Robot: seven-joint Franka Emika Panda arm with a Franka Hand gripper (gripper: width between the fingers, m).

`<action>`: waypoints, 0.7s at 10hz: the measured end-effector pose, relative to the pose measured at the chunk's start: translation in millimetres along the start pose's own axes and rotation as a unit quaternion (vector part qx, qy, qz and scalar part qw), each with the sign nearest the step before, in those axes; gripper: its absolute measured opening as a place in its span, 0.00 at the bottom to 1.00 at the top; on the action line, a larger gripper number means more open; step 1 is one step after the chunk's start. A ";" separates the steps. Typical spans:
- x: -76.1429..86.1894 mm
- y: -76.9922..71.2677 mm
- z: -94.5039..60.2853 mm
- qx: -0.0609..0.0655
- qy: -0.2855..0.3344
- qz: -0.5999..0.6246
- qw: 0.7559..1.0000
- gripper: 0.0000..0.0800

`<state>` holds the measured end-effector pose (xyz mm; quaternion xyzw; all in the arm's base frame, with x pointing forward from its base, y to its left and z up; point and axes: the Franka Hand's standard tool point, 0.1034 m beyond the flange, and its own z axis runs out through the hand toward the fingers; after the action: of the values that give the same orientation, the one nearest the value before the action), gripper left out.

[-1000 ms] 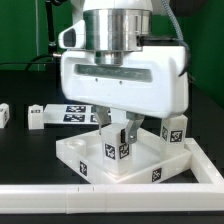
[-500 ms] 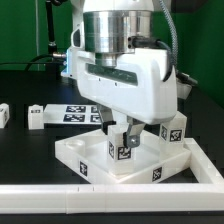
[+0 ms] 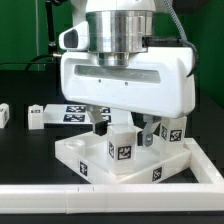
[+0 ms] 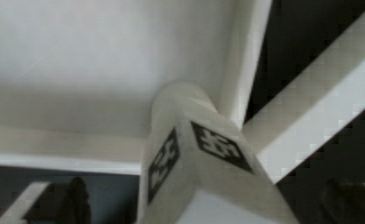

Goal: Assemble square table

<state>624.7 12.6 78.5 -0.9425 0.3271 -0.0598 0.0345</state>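
Observation:
The square table's white slab point(image 3: 95, 160) lies with its raised rim up, tags on its sides. A short white tagged leg point(image 3: 121, 148) stands upright in its near socket. It fills the middle of the wrist view point(image 4: 205, 150). My gripper point(image 3: 124, 128) hangs straight over this leg with its jaws open, one finger point(image 3: 148, 130) on each side and a gap to the leg. In the wrist view the dark fingers point(image 4: 63, 200) stand apart from the leg. A second leg point(image 3: 175, 130) stands in the slab's corner at the exterior view's right.
Two loose tagged legs point(image 3: 37, 117) point(image 3: 3, 113) lie at the exterior view's left. The marker board point(image 3: 72, 111) lies behind the slab. The long white bar fence point(image 3: 100, 196) runs along the front and up the exterior view's right.
The gripper held the leg, twisted with it, then turned back square. Its fingers have spread apart and let go of the leg, which stays upright.

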 end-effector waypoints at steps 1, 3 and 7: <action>-3.1 -4.1 0.5 -0.009 0.004 -0.054 0.998 0.81; -0.5 -2.7 -0.4 -0.010 0.003 -0.166 0.986 0.81; 0.2 -2.8 -0.7 -0.013 0.003 -0.339 0.941 0.81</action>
<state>626.5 14.7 79.5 -0.9977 -0.0107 -0.0666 -0.0007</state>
